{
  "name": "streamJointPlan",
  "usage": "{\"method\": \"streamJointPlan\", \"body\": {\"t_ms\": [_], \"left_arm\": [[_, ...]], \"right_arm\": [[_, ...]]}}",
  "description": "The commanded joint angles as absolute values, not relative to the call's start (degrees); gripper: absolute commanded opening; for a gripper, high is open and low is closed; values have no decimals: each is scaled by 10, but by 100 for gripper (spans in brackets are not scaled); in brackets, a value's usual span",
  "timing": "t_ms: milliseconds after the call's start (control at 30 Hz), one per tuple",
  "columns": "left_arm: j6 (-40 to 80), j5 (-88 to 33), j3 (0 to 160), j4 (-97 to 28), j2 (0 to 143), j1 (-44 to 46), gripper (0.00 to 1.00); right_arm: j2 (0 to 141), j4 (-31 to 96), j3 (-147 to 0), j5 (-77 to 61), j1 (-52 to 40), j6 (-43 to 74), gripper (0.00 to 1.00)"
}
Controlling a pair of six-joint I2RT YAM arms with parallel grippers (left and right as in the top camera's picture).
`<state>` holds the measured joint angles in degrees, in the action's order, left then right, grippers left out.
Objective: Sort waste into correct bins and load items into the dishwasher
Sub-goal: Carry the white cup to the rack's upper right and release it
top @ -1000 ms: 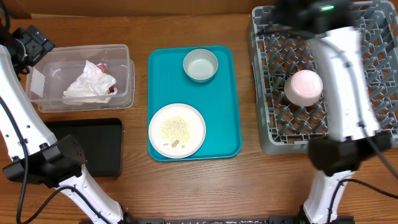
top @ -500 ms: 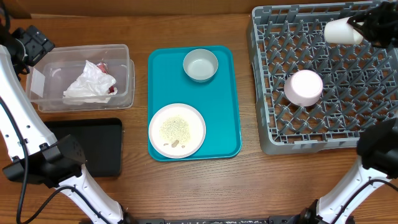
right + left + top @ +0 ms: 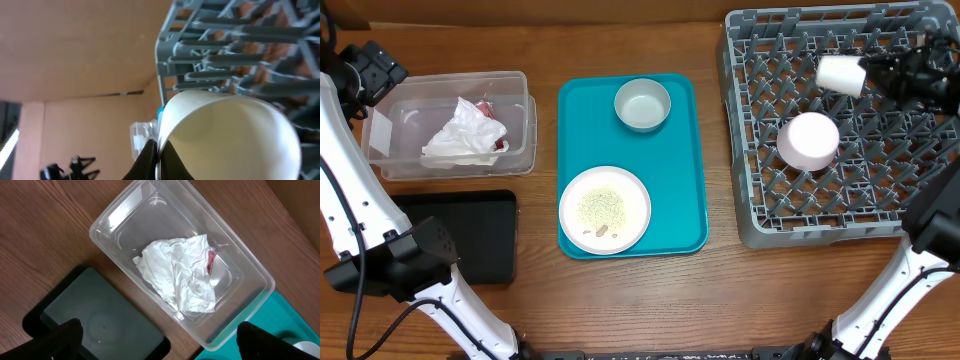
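From overhead I saw the right gripper (image 3: 883,72) pinching the small cup (image 3: 840,75) on its side over the dish rack's (image 3: 733,120) far rows; whether it touched the pegs I could not tell; an upturned bowl (image 3: 808,140) sat mid-rack. The right wrist view gave the cup's pale wall and grey pegs behind. The left wrist view showed the left gripper (image 3: 159,330) spread wide above the clear tub (image 3: 115,215), which held a crumpled napkin (image 3: 175,275) and a red scrap (image 3: 210,260); the black tray (image 3: 100,315) lay beside it. The teal tray (image 3: 680,150) carried a plate (image 3: 635,195) of grains (image 3: 602,207) and a second bowl (image 3: 642,104).
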<state>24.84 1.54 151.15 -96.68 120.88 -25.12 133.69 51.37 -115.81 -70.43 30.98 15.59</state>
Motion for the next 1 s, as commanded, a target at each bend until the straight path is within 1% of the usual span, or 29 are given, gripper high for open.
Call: {"method": "streamJointPlan", "body": {"t_ms": [0, 167, 333, 533, 767, 900, 967], "left_arm": [[238, 19, 1512, -968, 1212, -248, 100], [238, 19, 1512, -968, 1212, -248, 100], [238, 19, 1512, -968, 1212, -248, 100], [238, 19, 1512, -968, 1212, -248, 100], [238, 19, 1512, -968, 1212, -248, 100], [238, 19, 1512, -968, 1212, -248, 100], [238, 19, 1512, -968, 1212, -248, 100]], "right_arm": [[1331, 508, -1159, -733, 336, 183, 4], [1331, 511, -1158, -737, 357, 196, 4], [1331, 482, -1158, -776, 349, 197, 4], [1333, 445, -1158, -776, 336, 218, 4], [1371, 446, -1158, -754, 325, 254, 4], [1378, 473, -1158, -698, 329, 253, 4], [1378, 477, -1158, -693, 335, 253, 4]]}}
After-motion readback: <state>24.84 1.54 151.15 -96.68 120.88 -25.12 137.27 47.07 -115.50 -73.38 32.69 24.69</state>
